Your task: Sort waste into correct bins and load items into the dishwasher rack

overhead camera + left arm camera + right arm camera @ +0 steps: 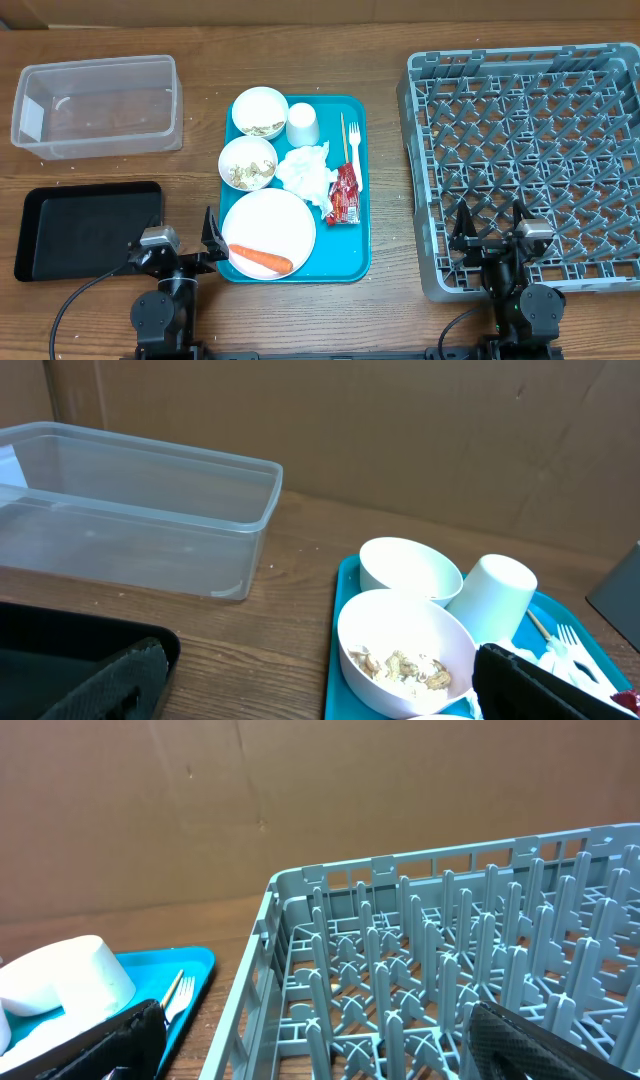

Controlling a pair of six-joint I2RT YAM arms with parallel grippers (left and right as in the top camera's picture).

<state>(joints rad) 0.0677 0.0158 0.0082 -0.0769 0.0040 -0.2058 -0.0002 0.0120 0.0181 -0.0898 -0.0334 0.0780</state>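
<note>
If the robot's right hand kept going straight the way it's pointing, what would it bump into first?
Probably the grey dishwasher rack: its upright pegs stand right ahead of the right gripper, jaws open. Its height over them is unclear, so it might skim over.

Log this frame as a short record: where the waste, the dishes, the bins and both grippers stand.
teal tray: carries plate, bowls, cup, fork, chopsticks, napkin, red wrapper
carrot: lying on plate
food scraps: in both bowls
clear tub: empty
black tray: empty
dishwasher rack: empty
left gripper: jaws open, holding nothing
right gripper: jaws open, holding nothing
</note>
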